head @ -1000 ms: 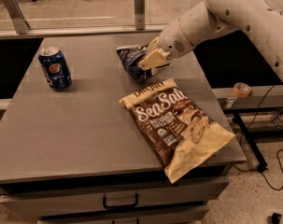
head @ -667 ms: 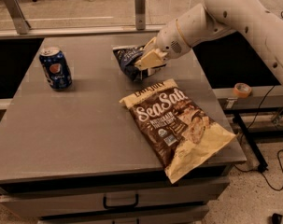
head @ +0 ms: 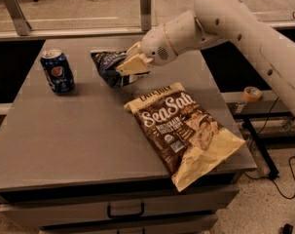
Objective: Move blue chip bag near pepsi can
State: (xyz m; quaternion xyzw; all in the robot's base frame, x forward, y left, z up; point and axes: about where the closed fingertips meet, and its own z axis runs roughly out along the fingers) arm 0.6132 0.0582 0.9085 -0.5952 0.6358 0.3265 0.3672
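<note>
The blue chip bag (head: 107, 67) is a small dark navy crinkly bag at the back middle of the grey table (head: 79, 130). My gripper (head: 128, 68) is shut on its right side, the pale fingers (head: 135, 62) clamping the bag. The pepsi can (head: 57, 71) stands upright at the back left of the table, a short way left of the bag. My white arm reaches in from the upper right.
A large brown-and-cream "Sea Salt" chip bag (head: 186, 130) lies flat at the right front, its corner hanging over the table edge. A drawer with a handle (head: 125, 211) sits under the table top. A tape roll (head: 252, 93) rests on a ledge at the right.
My gripper has moved left with the blue chip bag in it, bringing the bag closer to the pepsi can. The can and the large bag have not moved.
</note>
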